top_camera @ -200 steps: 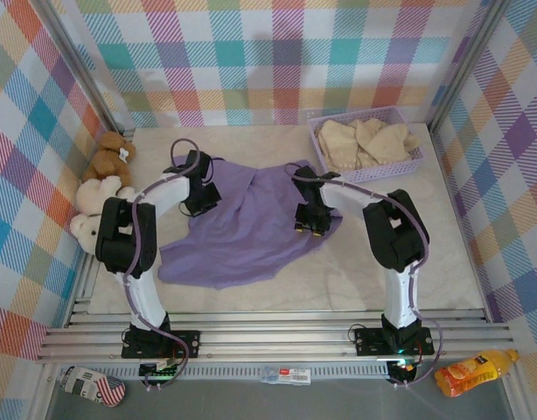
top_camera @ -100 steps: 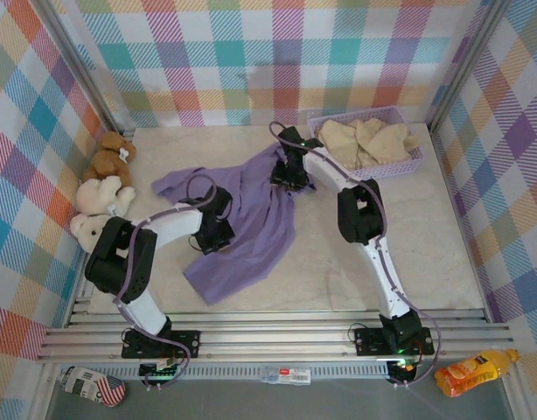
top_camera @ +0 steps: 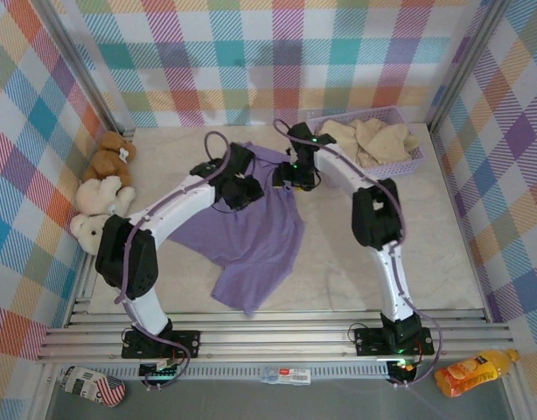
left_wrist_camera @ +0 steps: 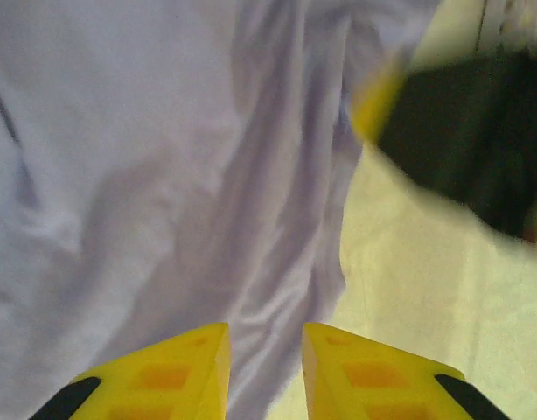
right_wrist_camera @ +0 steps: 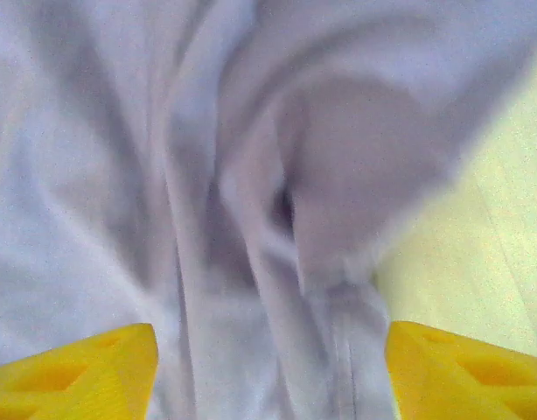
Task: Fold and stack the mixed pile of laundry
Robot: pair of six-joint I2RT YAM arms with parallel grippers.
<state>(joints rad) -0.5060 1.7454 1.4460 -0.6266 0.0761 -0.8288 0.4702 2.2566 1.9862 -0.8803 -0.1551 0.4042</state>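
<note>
Two garments lie apart. The lavender shirt (top_camera: 255,236) lies on the middle of the table (top_camera: 443,254), a soft, thin cloth with long creases. It runs from a bunched end toward 12 o'clock down to a tapered corner toward 6 o'clock. Half a second ago it spread a wide lobe toward 10 o'clock; that lobe is gone and the cloth has drawn into a narrower, longer shape. The cream garment (top_camera: 373,140) sits crumpled in the lavender mesh basket (top_camera: 384,171) at 1 o'clock, as before.

At the shirt's far end the left gripper (top_camera: 242,188) is over the cloth. Half a second ago it was over the shirt's near-left part; its arm now stretches far out in a long arc. The left wrist view shows its yellow fingers (left_wrist_camera: 177,367) with a narrow gap between them and smooth purple folds beyond the gap. Just beside it at 3 o'clock, the right gripper (top_camera: 295,175) is about where it was, its arm bent sharply at the elbow. Its fingers (right_wrist_camera: 85,372) stand wide apart, astride a raised ridge of cloth.

Brown and cream teddy bears (top_camera: 102,179) lean by the wall at 9 o'clock
</note>
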